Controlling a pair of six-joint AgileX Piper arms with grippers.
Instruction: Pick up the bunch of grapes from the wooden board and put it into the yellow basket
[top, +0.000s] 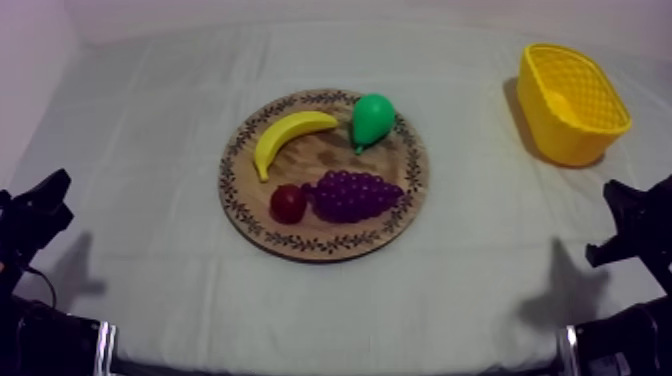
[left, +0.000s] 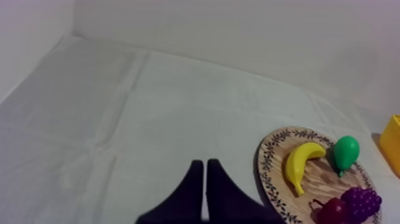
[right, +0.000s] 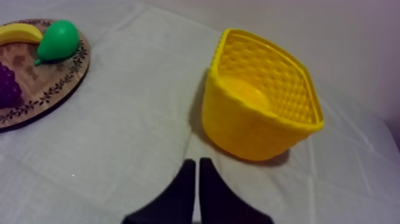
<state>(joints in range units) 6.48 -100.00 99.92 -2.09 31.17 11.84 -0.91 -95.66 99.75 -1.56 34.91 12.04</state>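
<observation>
A purple bunch of grapes (top: 355, 194) lies on the near right part of the round wooden board (top: 410, 190), touching a small red fruit (top: 288, 203). The yellow basket (top: 572, 100) stands empty at the far right of the table. My left gripper (top: 45, 200) hangs above the table at the left edge, well away from the board; in its wrist view its fingers (left: 204, 173) lie together as a narrow wedge, shut on nothing, with the grapes (left: 360, 201) off to the side. My right gripper (top: 620, 215) hangs above the table at the right; its fingers (right: 197, 170) are shut too, pointing toward the basket (right: 262, 95).
A yellow banana (top: 288, 136) and a green pear (top: 372, 118) lie on the far half of the board. Bare grey-white cloth stretches between the board and the basket, and in front of the board.
</observation>
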